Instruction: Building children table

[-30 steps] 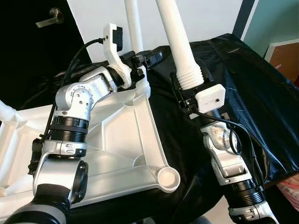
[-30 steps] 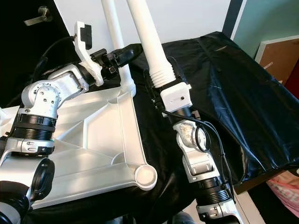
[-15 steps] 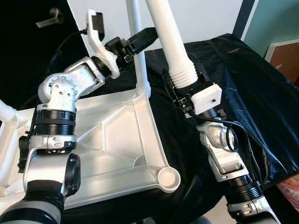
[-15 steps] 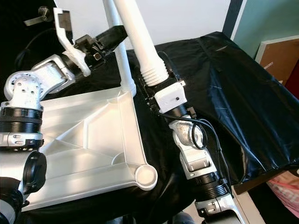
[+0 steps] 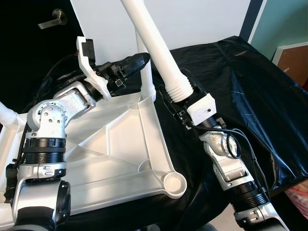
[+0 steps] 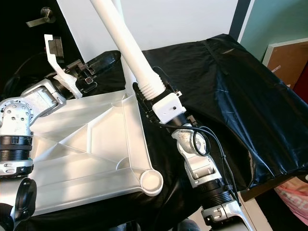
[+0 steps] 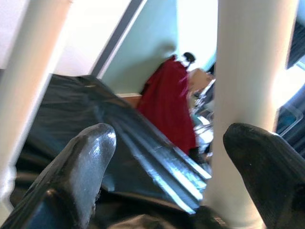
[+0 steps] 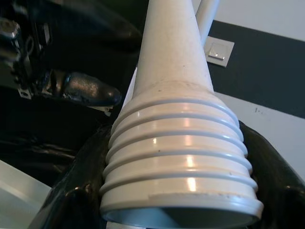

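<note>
Inspection, my left side first. My left jaws (image 5: 139, 60) stand apart and clamped on nothing; the left wrist view shows both fingers (image 7: 81, 162) spread, with an upright white leg (image 5: 146, 77) ahead of them, nearer one finger. Another leg is already seated in the far corner socket of the tabletop (image 5: 120, 144), just below and beside my left jaws. I judge the left jaws are moving in to grasp the leg my right jaws hold, though no contact with the leg can be confirmed.

The tabletop lies underside up on the counter, on a black cover (image 5: 240, 82), its ribs and rim exposed. This orientation presents the leg sockets upward for assembly. The near corner socket (image 5: 174, 183) sits well back from both jaws and holds nothing; it is the only open receptacle in plain sight.

My right jaws (image 5: 180, 103) are clamped on the threaded end of a second leg (image 5: 154, 43); the right wrist view shows the ribbed collar (image 8: 176, 157) held between them. The leg slants upward and away from these jaws, threaded end lowest, close beside the tabletop's right rim. I judge it is held this way for seating into a socket. Which socket is intended cannot be determined.
</note>
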Motion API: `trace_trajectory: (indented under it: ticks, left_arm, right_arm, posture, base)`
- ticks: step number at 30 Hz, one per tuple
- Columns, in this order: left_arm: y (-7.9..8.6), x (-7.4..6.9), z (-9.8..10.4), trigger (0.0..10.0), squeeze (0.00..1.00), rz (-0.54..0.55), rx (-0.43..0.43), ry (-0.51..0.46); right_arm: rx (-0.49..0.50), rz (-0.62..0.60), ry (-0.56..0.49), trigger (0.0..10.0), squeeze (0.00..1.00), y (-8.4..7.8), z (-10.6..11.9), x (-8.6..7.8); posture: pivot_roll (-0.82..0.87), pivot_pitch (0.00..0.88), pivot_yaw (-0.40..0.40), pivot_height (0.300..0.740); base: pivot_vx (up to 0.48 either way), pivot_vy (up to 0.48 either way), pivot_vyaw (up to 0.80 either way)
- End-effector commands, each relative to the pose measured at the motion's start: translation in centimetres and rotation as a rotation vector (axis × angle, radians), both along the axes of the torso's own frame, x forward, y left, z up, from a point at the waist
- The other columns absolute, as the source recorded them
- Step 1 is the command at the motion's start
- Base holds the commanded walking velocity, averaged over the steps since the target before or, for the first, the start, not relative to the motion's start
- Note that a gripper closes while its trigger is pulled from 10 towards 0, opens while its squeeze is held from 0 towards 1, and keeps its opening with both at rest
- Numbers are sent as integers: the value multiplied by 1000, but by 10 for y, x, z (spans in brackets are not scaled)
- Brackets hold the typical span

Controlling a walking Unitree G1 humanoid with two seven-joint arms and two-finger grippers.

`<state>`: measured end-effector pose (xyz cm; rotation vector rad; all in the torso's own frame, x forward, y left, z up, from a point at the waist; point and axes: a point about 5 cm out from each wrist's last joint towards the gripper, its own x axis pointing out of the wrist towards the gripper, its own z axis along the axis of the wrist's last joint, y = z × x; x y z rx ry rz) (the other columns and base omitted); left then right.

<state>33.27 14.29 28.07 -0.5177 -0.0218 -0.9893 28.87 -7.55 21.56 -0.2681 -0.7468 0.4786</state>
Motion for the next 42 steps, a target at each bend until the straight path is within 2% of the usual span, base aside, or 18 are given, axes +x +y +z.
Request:
trace_trajectory:
  ticks: [1, 3, 9, 17, 18, 19, 22, 31, 42]
  left_arm:
    - [-4, -21, 3, 10000, 0, -416, -70, -209]
    - [-2, -20, -2, 10000, 0, -370, -85, -203]
    - [-3, -24, 4, 10000, 0, -371, -126, -210]
    - [-2, -26, -1, 10000, 0, -351, -132, -199]
    - [3, -35, -10, 10000, 0, -336, -145, -184]
    - [5, -39, -12, 10000, 0, -333, -148, -184]
    - [6, -41, -13, 10000, 0, -329, -150, -185]
    - [-3, -44, -4, 10000, 0, -330, -160, -232]
    - [-20, -32, 7, 10000, 0, -305, -140, -263]
  right_arm:
    - [9, 32, -12, 10000, 0, 5, 4, 0]
    - [9, 51, 0, 10000, 0, 8, 2, 0]
    - [5, 70, 28, 10000, 0, 10, -3, 1]
    - [31, 76, 63, 10000, 0, 10, -7, 3]
    - [87, 61, 118, 10000, 0, 7, -12, 5]
    - [102, 57, 137, 10000, 0, 7, -15, 5]
    - [100, 60, 149, 10000, 0, 7, -17, 5]
    - [63, 145, 200, 10000, 0, 18, -27, 4]
    - [-29, 254, 202, 10000, 0, 32, -31, -1]
  posture:
    - [-78, 38, 56, 740]
    - [-74, 39, 50, 740]
    - [-70, 39, 46, 740]
    - [-72, 37, 47, 740]
    - [-79, 35, 51, 740]
    - [-79, 35, 51, 740]
    - [-73, 33, 47, 740]
    - [-56, 26, 32, 740]
    - [-56, 33, 29, 740]
  base:
    - [0, 0, 0]
    - [0, 0, 0]
    - [0, 0, 0]
    - [0, 0, 0]
    - [0, 0, 0]
    - [0, 0, 0]
    - [0, 0, 0]
    - [0, 0, 0]
    - [0, 0, 0]
